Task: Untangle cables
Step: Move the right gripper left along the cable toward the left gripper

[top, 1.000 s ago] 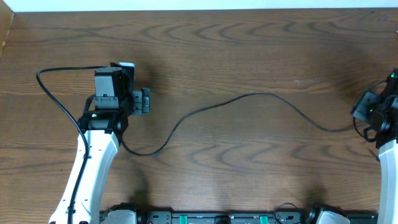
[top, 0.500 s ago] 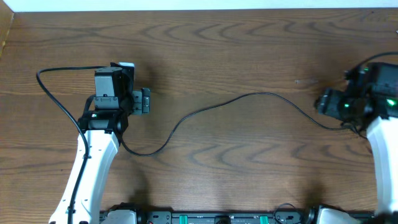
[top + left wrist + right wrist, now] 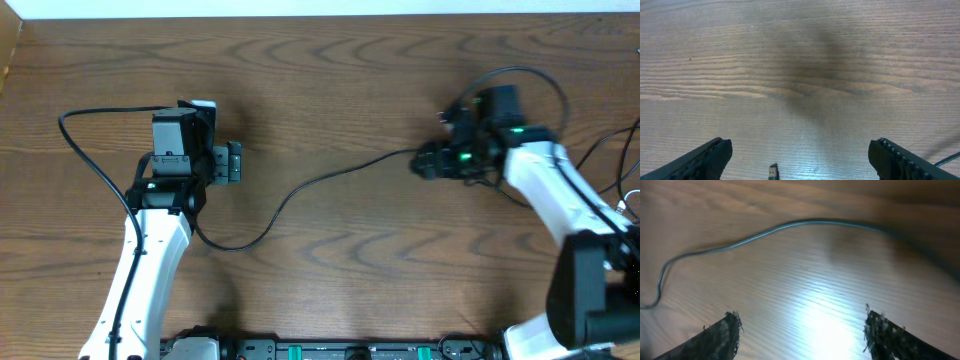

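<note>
Overhead cam gives what the wrist cams can't: the thin black cable lies loose on the brown wood-grain table. It runs from a U-bend just beside the left arm's white link up across the middle to the right gripper, where it goes out of sight beneath it. In that view the left gripper points down and toward the table's far side, well apart from the cable's mid stretch. Left wrist cam adds sth overhead misses: a small dark plug end on the wood at the bottom edge, between the black ribbed fingers, plus a sliver of dark cord at the lower right corner. The jaws there stand wide w/ nothing gripped. Right wrist cam is blurred: the cable arcs across the top of the view, ahead of the fingers & not touching them. Those jaws are spread wide too, w/ only a glare patch on the wood between. A pale strip borders the table's far side in overhead
</note>
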`<move>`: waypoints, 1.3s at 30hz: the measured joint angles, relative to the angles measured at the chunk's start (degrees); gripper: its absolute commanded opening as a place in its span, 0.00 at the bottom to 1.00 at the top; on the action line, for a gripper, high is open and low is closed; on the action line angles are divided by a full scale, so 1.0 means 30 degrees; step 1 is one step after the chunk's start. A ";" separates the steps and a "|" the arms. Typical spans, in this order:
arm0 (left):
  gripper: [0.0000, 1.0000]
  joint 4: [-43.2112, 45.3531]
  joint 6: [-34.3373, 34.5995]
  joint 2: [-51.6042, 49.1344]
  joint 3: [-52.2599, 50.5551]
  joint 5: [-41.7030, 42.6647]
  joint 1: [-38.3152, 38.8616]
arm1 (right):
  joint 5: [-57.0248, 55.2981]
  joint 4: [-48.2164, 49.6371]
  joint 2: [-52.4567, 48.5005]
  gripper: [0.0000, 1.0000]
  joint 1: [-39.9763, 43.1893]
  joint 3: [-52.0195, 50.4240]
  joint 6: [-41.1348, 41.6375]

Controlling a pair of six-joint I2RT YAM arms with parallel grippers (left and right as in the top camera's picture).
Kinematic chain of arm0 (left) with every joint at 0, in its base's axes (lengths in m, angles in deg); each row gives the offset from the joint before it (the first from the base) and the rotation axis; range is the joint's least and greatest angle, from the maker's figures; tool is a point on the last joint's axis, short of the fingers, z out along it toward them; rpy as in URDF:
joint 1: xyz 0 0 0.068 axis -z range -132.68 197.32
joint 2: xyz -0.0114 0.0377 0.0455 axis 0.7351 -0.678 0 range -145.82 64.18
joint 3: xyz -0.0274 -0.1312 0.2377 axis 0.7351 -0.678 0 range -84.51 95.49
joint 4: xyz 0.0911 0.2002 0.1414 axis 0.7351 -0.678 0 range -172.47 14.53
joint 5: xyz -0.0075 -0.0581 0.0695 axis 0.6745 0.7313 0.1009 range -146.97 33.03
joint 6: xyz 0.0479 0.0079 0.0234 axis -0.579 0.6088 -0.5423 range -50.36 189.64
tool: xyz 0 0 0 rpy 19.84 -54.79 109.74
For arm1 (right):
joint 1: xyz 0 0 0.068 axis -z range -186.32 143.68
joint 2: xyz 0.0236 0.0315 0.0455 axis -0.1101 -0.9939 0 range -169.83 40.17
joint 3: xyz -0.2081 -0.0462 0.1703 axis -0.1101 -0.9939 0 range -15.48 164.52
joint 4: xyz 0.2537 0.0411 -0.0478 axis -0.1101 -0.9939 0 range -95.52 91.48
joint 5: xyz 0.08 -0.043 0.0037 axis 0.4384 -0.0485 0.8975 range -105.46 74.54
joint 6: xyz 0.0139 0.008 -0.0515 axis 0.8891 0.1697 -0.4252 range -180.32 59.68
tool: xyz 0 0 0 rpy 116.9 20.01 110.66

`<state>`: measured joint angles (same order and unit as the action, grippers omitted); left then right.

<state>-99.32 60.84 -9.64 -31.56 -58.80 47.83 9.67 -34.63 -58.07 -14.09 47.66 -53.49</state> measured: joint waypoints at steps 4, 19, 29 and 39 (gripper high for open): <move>0.92 0.0000 0.0000 0.0000 0.0000 0.0000 0.0000 | 0.0306 0.1341 -0.0991 0.90 -0.2018 0.0000 0.1428; 0.92 0.0000 0.0000 0.0000 0.0000 0.0000 0.0000 | 0.0772 0.5901 -0.3563 0.98 -0.6448 0.0036 0.8437; 0.92 0.0000 0.0000 0.0000 0.0000 0.0000 0.0000 | 0.0321 0.6149 -0.3592 0.99 -0.7708 0.0080 0.9581; 0.92 0.0000 0.0000 0.0000 0.0000 0.0000 0.0000 | 0.0087 0.6390 -0.3592 0.99 -0.8153 0.0080 0.9661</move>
<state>-99.32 60.84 -9.64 -31.56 -58.80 47.83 9.93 -15.47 -68.84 -38.55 47.90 -24.51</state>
